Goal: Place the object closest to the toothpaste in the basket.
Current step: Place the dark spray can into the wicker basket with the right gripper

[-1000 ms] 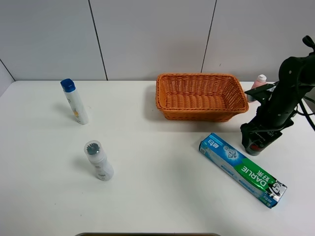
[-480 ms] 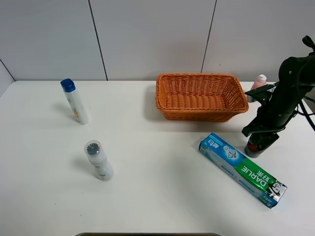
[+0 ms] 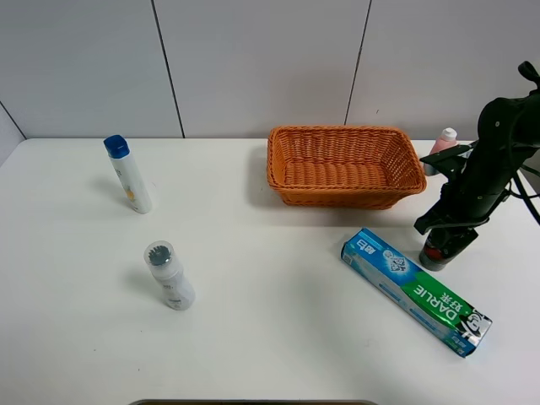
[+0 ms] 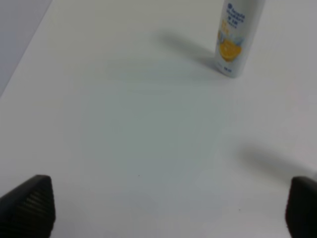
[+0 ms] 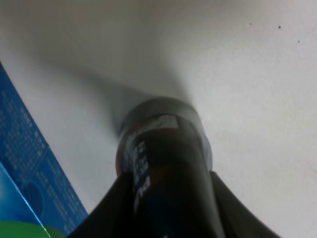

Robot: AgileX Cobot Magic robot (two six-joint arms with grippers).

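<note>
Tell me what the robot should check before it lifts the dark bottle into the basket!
1. Right thing picked: the dark round bottle stands nearest the blue-and-green toothpaste box: ok.
2. Grip: the right gripper clamps both sides of the bottle: ok.
3. Bottle clear of the white table: not yet.
4. Room in the orange woven basket, nothing inside: ok.
5. Left gripper open and far off, by the white bottle with an orange label: ok.

white table, grey panelled wall
</note>
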